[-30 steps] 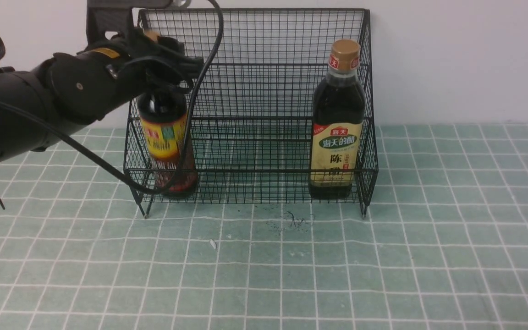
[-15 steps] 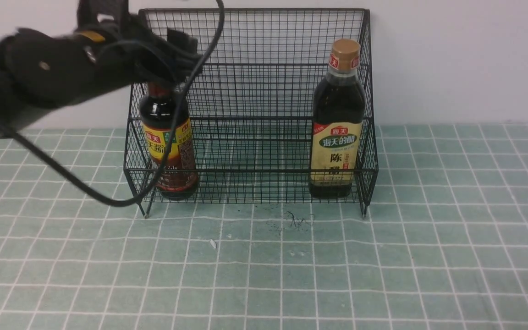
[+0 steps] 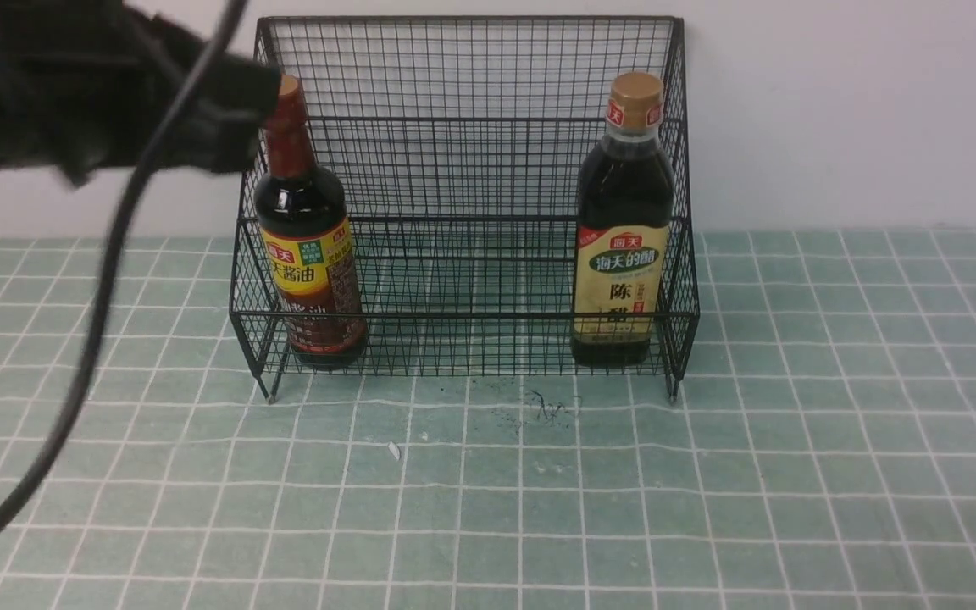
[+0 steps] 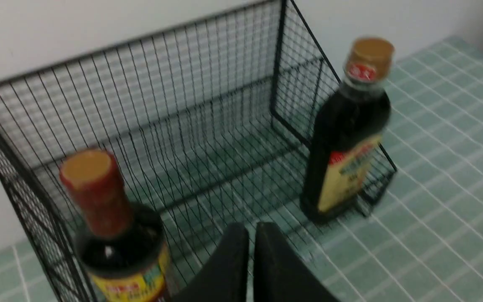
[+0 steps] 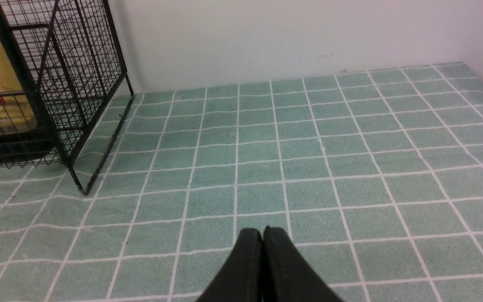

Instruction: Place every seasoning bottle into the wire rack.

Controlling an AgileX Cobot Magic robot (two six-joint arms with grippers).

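Standing upright inside the wire rack [image 3: 471, 119] are both bottles. The slim-necked bottle [image 3: 308, 254] with the red-brown cap is occupying the rack's left end, and the larger bottle [image 3: 623, 254] with the tan cap is occupying the right end. Both are sitting just behind the low front rail, well apart, with bare mesh floor between them. The rack is resting on the green tiled bench [image 3: 488, 508] against a pale wall [image 3: 835, 110]. The left arm [image 3: 73, 102], blurred, is hovering high at the rack's left side, level with the slim-necked bottle's cap. A black cable [image 3: 94, 322] is hanging from it. In the left wrist view the left jaws are pressing together, pinching nothing and lying apart from that cap. The right jaws, showing only in the right wrist view, are also pressing together, empty, over bare bench to the right of the rack.
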